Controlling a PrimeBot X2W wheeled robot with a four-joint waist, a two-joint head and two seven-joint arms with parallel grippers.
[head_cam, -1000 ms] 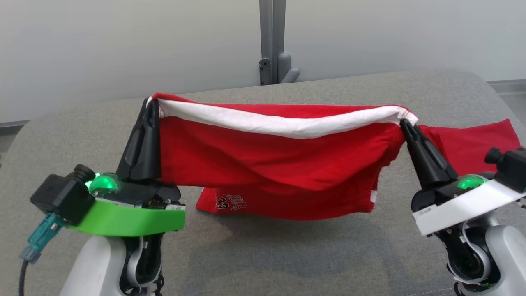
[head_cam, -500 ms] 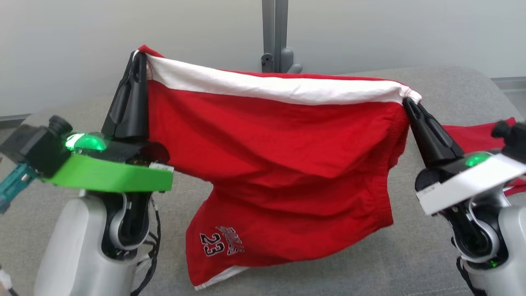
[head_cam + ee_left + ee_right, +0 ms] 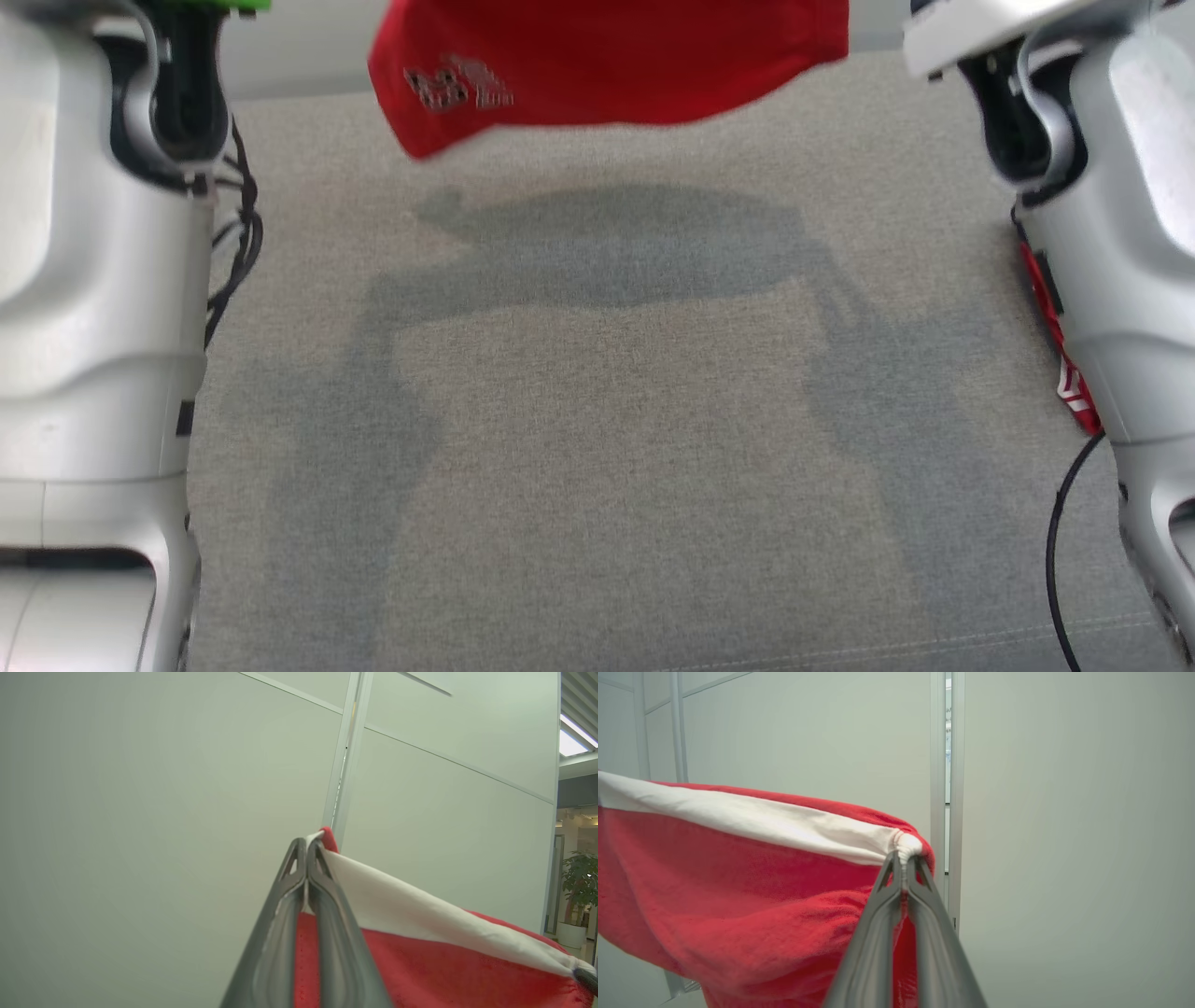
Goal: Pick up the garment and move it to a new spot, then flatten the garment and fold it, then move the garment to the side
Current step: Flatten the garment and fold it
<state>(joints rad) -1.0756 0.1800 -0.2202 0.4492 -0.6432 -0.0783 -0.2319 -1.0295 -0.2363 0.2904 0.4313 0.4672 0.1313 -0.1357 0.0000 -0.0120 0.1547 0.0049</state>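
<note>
**Q:** Where are the red shorts point(image 3: 616, 65)?

**A:** Held in the air above the grey fabric surface point(image 3: 597, 448). The hem with its printed number hangs clear of the surface, and a shadow point(image 3: 616, 247) lies on it below.

**Q:** And the grippers?

**A:** The left gripper point(image 3: 306, 847) is clamped on one end of the white side stripe. The right gripper point(image 3: 903, 858) pinches the other end, and the stripe stretches between them in front of a pale wall point(image 3: 140, 812).

Garment point(image 3: 607, 65) suspended above padded surface point(image 3: 597, 467), not touching.
</note>
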